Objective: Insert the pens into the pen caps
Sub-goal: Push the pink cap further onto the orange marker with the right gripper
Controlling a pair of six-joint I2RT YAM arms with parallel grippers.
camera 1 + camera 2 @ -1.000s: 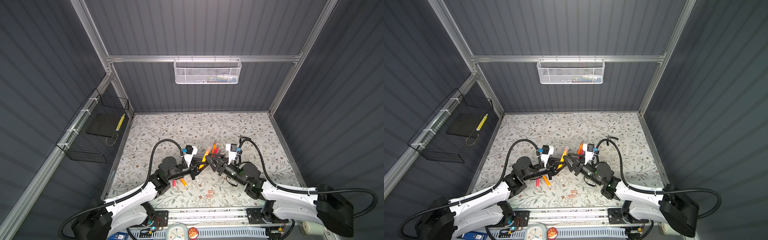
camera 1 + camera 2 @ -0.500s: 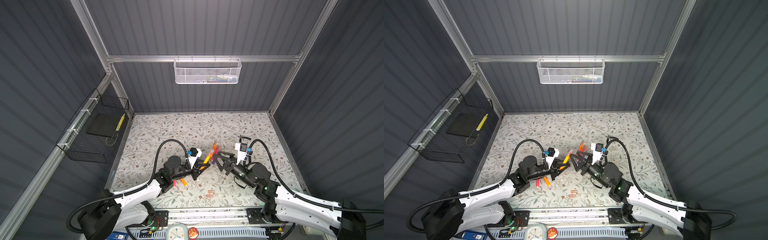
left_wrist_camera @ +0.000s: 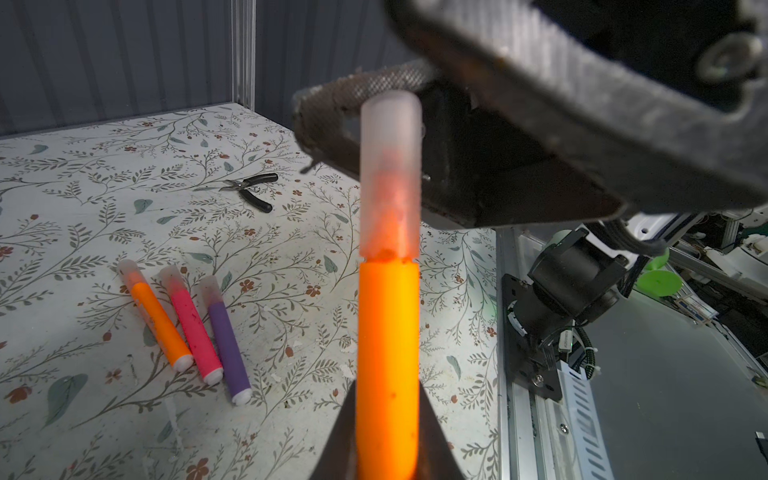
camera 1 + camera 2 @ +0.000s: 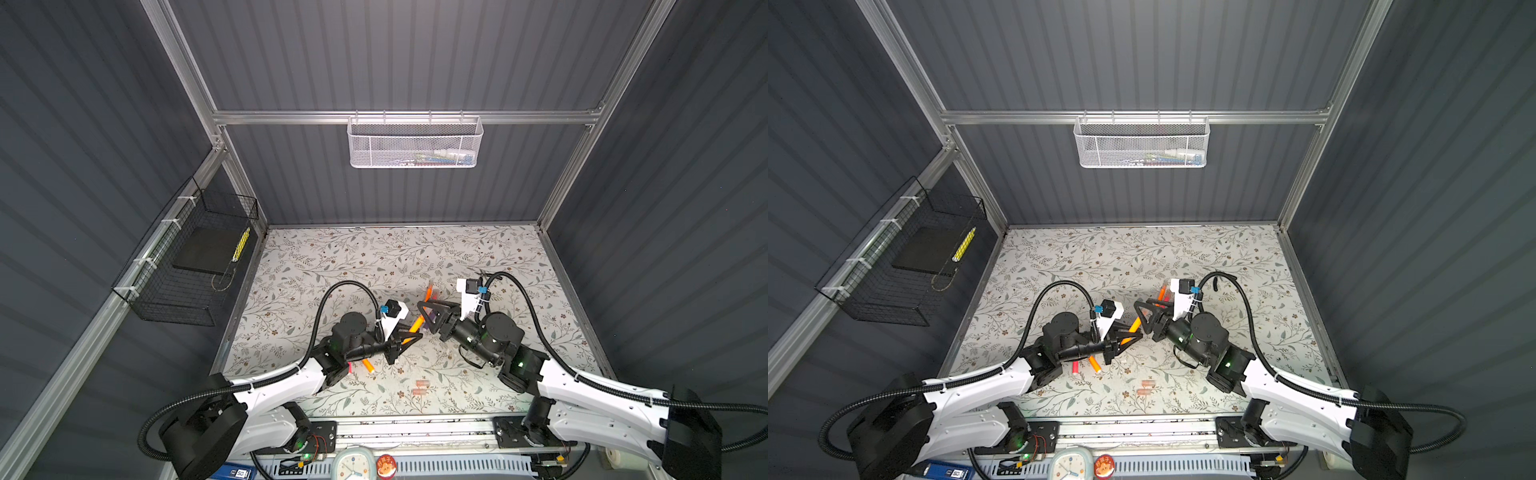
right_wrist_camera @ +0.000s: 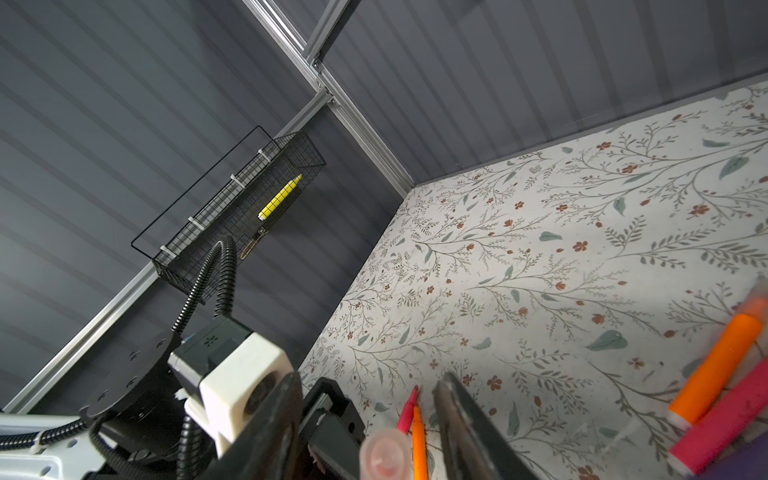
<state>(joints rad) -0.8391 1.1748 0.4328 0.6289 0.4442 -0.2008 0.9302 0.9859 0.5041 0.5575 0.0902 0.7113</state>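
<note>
Between the black fingers of the left claw (image 3: 387,415): a slim orange plastic marker pen (image 3: 388,332), clenched as a second ago, slanting up toward the middle of the bench (image 4: 332,257). Topped with a short translucent pinkish plastic cap (image 3: 390,178), pushed down to the orange barrel. Around that cap, the right claw (image 4: 428,318), released, with a gap on each side in the right wrist view. Drawn back and spread wider half a second ago; now closer again and narrower. Just beyond the right claw, side by side on the floral bench: a capped orange pen (image 3: 158,320), a capped pink pen (image 3: 193,328), a capped purple pen (image 3: 228,345). Under the left arm, bare-tipped on the bench: a red-pink pen (image 4: 1075,368) and an uncapped orange pen (image 4: 1095,364), unmoved since a second ago. Nearer the front edge, two loose pinkish caps (image 4: 422,383), close together. Farther off, black-handled pliers (image 3: 249,191).
</note>
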